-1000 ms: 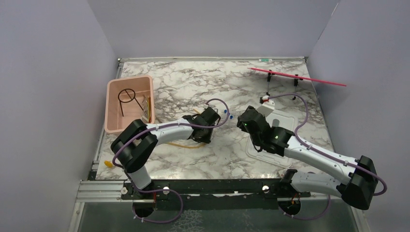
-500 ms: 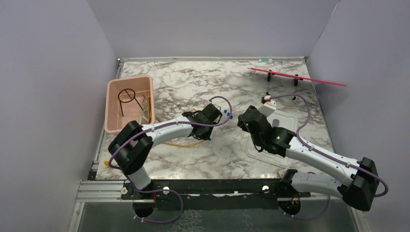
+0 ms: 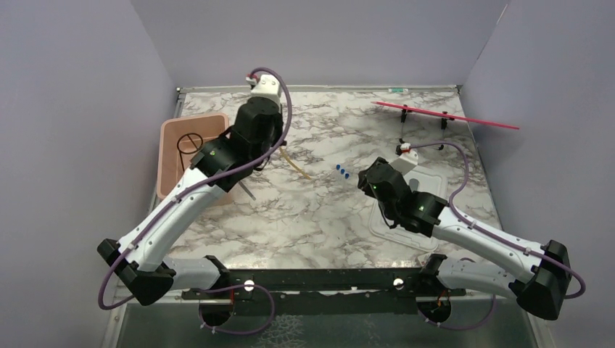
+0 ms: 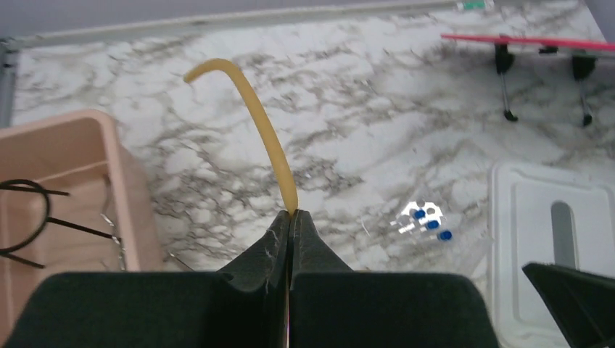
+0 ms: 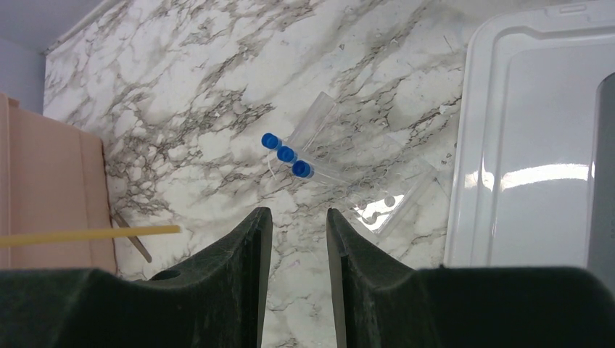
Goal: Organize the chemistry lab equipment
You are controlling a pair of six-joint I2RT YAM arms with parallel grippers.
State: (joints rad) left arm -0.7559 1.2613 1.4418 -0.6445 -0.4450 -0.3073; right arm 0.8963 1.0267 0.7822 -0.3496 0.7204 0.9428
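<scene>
Amber rubber tubing is pinched in the left gripper, whose two fingers are pressed tight together on it, up in the air near the pink tub. It looks soft, light and bendy, so the free end curls over and will likely flop and swing. Rubber is not slippery, so a pinch like this one should hold it. A black wire ring already lies inside the tub. The right gripper has its fingers apart and holds nothing, low over the marble table. Just ahead of it lie the clear blue-capped tubes, beside the white lid. They look light and round and may roll, so grab one across its middle.
</scene>
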